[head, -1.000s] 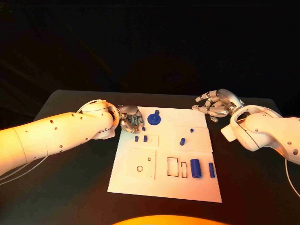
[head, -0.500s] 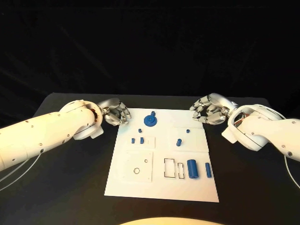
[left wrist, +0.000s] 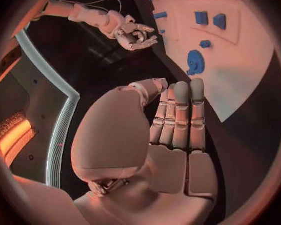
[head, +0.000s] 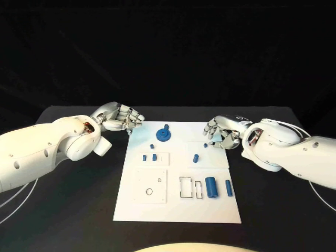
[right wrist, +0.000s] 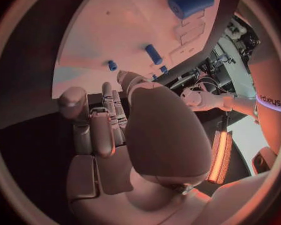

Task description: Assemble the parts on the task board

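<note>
The white task board (head: 157, 210) lies in the middle of the black table. On it a round blue part with a knob (head: 164, 136) sits near the far end. Two small blue pegs (head: 149, 157) stand left of centre and another peg (head: 195, 157) stands to their right. A thick blue cylinder (head: 211, 185) and a slimmer one (head: 229, 188) lie by the rectangular slots. My left hand (head: 123, 118) hovers just off the board's far left corner, fingers straight (left wrist: 178, 120), holding nothing. My right hand (head: 221, 133) hangs over the board's far right edge, holding nothing (right wrist: 109, 125).
The board (left wrist: 240, 80) has a square inset with a round hole (head: 149, 191) at the near left and outlined slots (head: 189, 187) beside the cylinders. Black table (head: 70, 210) surrounds the board on all sides.
My left hand has lifted near the board's far left corner. My right hand has come in and down over the board's right edge. The parts lie as before.
</note>
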### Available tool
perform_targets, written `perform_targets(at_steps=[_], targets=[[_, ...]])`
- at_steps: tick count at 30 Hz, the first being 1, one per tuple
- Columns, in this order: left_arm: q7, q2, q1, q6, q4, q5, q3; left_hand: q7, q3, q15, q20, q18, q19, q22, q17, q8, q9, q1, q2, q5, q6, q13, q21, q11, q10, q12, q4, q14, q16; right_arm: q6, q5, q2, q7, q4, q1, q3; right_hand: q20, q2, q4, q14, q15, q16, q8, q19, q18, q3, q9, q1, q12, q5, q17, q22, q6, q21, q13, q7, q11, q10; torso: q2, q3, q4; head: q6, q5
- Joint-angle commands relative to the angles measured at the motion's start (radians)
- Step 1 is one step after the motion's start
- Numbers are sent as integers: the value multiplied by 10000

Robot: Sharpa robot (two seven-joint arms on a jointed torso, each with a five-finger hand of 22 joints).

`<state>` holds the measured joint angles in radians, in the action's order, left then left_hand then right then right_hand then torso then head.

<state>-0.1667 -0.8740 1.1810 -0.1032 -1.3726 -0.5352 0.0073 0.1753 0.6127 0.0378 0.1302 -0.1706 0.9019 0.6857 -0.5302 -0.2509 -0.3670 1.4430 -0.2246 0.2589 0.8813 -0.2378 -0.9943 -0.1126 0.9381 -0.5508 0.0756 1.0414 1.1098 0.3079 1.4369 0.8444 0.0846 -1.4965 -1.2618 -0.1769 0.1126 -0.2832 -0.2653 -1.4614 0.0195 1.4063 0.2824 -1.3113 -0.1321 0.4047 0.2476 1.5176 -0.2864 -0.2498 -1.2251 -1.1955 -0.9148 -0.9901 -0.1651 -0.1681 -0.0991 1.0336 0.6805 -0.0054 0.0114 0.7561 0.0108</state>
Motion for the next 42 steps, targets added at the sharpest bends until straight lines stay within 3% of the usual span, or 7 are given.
perform_targets(at_steps=[1,5,13,20,30,42], targets=[[-825,-67,6,144,-170,1587,13,81,-18,6,12,-146,-47,-13,16,51,16,21,94,38,29,13,47,-16,-64,63,-25,-84,-79,-376,1395,-69,581,1,45,-2,-15,-17,0,-343,37,1,58,-56,136,-24,16,-56,37,61,-17,-20,-73,-22,20,22,-44,-55,-6,11,26,10,-39],[-942,-127,4,74,-245,1821,13,82,-27,6,13,-147,-52,-18,25,45,14,18,98,35,38,17,56,-15,-53,58,-28,-84,-97,-471,1621,-132,717,-11,90,-3,-19,-14,17,-356,32,24,63,-78,141,-15,18,-49,53,55,-62,-51,-91,-65,45,48,-22,-55,-1,7,-6,14,-24],[-1097,-179,2,-78,-306,2157,12,84,-40,8,16,-146,-57,-26,37,39,14,9,100,33,48,23,68,-17,-44,56,-28,-84,-120,-551,1810,-258,849,9,163,-4,-30,20,28,-378,11,57,75,-127,155,22,21,-47,72,44,-121,-115,-134,-155,87,74,2,-22,2,19,0,12,-40],[-1139,-174,1,-121,-331,2274,12,110,-69,22,27,-145,-70,-53,67,64,29,-28,100,34,1,56,108,-38,-74,78,-17,-80,-181,-662,1809,-403,857,112,265,-6,-105,279,229,-414,-87,106,204,-258,194,607,69,141,53,14,-194,-315,-509,-393,272,152,100,545,3,21,9,42,-27],[-1086,-151,-1,-77,-327,2296,12,130,-93,37,41,-143,-72,-76,84,85,42,-64,108,30,-39,83,141,-57,-105,97,2,-68,-214,-667,1775,-514,834,218,368,-5,-190,313,521,-441,-179,152,319,-356,241,1163,147,-3,154,34,-263,-548,-825,-645,401,229,211,1023,2,27,1,49,-4],[-1058,-143,0,-27,-342,2298,13,162,-124,69,68,-140,-107,-121,119,119,64,-101,104,25,-109,125,215,-89,-165,123,14,-115,-297,-598,1771,-649,884,354,427,-5,-202,315,610,-451,-183,172,319,-381,257,1291,165,-116,235,45,-293,-619,-845,-719,452,227,211,1074,7,17,-8,105,-11]])
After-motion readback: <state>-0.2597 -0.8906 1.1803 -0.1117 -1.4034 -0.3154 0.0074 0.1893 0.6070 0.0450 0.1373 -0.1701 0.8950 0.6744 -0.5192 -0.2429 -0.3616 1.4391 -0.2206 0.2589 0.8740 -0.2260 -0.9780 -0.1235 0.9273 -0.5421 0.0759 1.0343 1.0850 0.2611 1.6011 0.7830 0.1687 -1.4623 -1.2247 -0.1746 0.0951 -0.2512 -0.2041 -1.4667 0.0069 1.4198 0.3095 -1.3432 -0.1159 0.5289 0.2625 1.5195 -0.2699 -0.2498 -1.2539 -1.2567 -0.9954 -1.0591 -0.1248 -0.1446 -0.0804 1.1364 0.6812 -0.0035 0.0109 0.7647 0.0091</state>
